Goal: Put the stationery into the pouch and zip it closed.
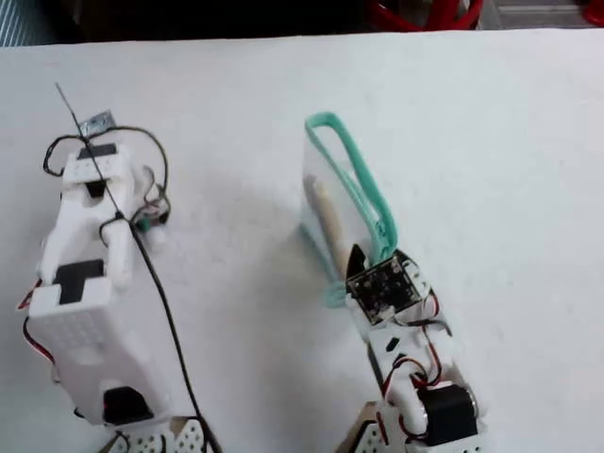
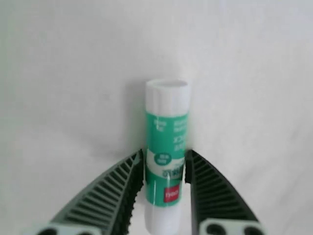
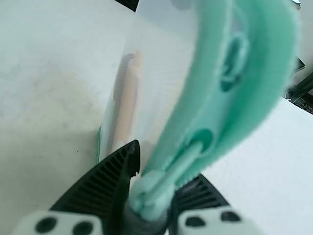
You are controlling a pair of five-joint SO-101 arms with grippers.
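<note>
Nearest the arm bases, the left gripper (image 2: 164, 154) is pinched on a glue stick (image 2: 167, 122). Its two ribbed fingers (image 2: 122, 186) press against the green-and-white label on either side of the lower body. The white end of the stick points away from the wrist, out over the bare white bench (image 2: 58, 73). I cannot tell whether the stick touches the bench. In the high view this arm is on the left side of the bench, well apart from the pouch. The right gripper (image 3: 164, 171) is clamped on the near end of the pouch (image 1: 316, 175), with its dark fingers closed on the bunched teal end of the zip band (image 3: 244, 73). From that grip the band rises and curves away along the top edge of the pouch. The pouch stands on its edge on the bench near the middle. Its translucent wall is upright and its length runs away from the right arm. Through the wall shows a slim beige pen-like piece (image 3: 128, 103), lying lengthwise inside along the lower part. Past the far end of the pouch the bench stretches on, and something red (image 1: 425, 14) sits beyond its far edge.
</note>
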